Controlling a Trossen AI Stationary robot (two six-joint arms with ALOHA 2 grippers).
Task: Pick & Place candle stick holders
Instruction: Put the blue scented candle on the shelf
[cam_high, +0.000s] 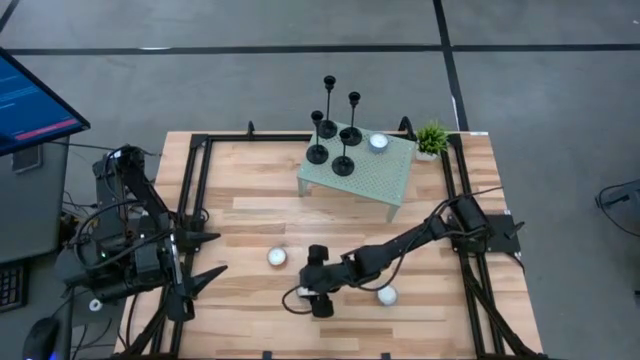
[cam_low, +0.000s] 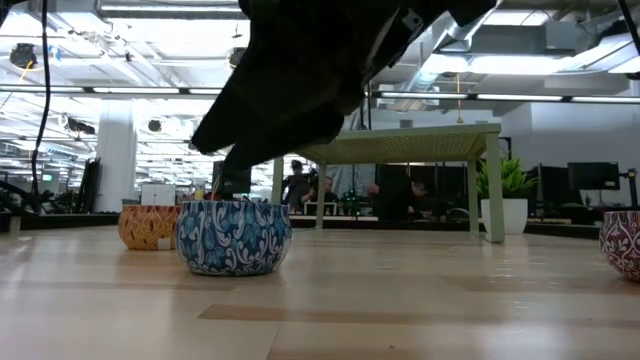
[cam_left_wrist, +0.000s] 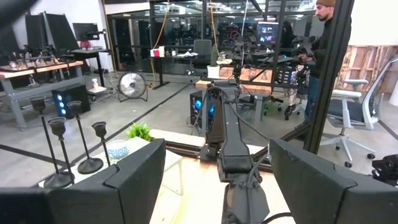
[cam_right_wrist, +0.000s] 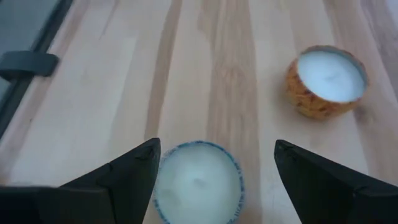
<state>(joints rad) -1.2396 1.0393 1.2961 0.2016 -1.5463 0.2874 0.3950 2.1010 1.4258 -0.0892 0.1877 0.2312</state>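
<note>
You see a pale, smooth wood table (cam_high: 250, 215), matt black metal holders (cam_high: 343, 166), a perforated green stand (cam_high: 385, 178), glossy patterned candle tins (cam_low: 233, 236), dark matt gripper fingers (cam_right_wrist: 134, 167)

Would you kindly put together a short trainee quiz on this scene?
1. True or false: all four candle stick holders stand on the small green table.
2. Which candle sits below the open right gripper? A: the orange-sided one. B: the blue-rimmed one. C: the one on the green table.
3. Fill in: the open left gripper waits at the wooden table's ___ edge.
Key: 1 true; 2 B, the blue-rimmed candle; 3 left.
</note>
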